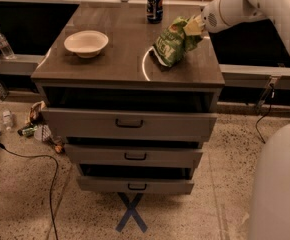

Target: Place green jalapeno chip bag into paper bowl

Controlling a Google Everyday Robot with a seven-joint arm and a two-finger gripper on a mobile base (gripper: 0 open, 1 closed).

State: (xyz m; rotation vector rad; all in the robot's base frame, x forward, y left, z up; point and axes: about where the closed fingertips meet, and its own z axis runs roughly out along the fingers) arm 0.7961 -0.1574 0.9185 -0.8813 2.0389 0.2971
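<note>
The green jalapeno chip bag (pixel 174 42) is crumpled green foil with pale lettering. It rests on the right side of the cabinet top, its lower end on the surface. My gripper (pixel 193 26) is shut on the bag's upper right end, and the white arm reaches in from the upper right. The paper bowl (pixel 86 42) is off-white and shallow. It sits empty on the left part of the top, well to the left of the bag.
A dark blue soda can (pixel 155 5) stands at the back of the cabinet top (pixel 120 59), between bowl and bag. Three drawers (pixel 130 124) stand partly open below. A water bottle (pixel 4 44), cables and litter lie on the left.
</note>
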